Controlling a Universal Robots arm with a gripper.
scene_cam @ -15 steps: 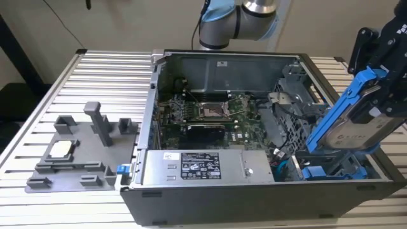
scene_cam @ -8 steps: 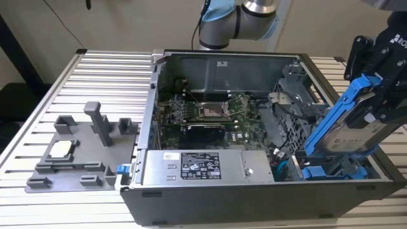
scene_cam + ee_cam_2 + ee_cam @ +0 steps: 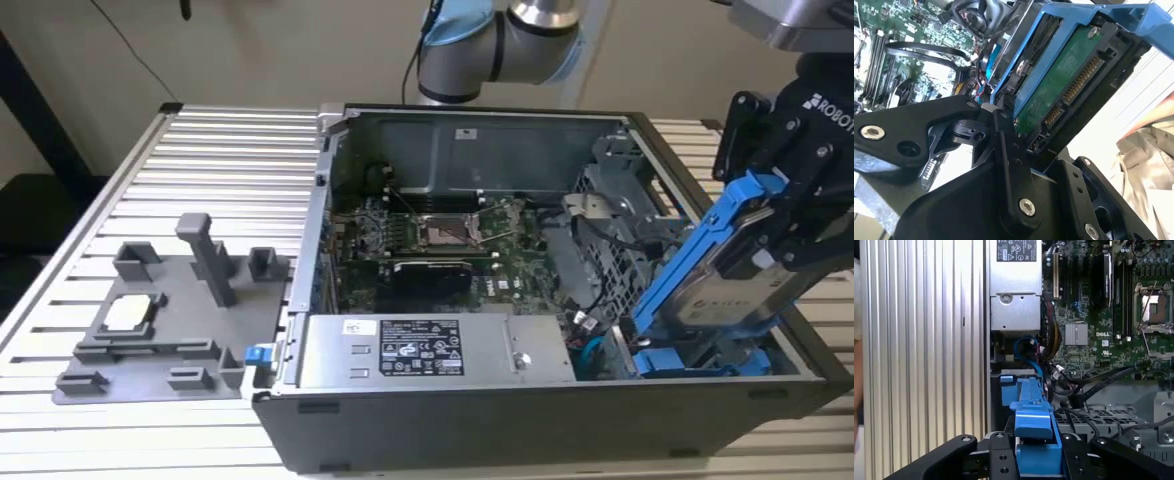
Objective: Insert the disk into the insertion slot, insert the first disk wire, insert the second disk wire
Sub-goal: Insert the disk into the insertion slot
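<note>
Above the cage point(image 3: 617, 262), disk point(image 3: 721, 275) is hanging tilted at the exterior view's right, lower end dipping in, not seated yet. End effector point(image 3: 767, 235) is clamping its upper end; both wire insertions are waiting.

Printed black label with symbols on power-supply box point(image 3: 420, 347); white lettering on gripper point(image 3: 777, 243) body; small print on disk point(image 3: 722, 292) label.

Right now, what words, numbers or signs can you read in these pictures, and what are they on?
Power box label: print too small to read.
Disk label: blurred, unreadable.
Claw, gripping the disk: white lettering cut off by the picture's edge.
</note>
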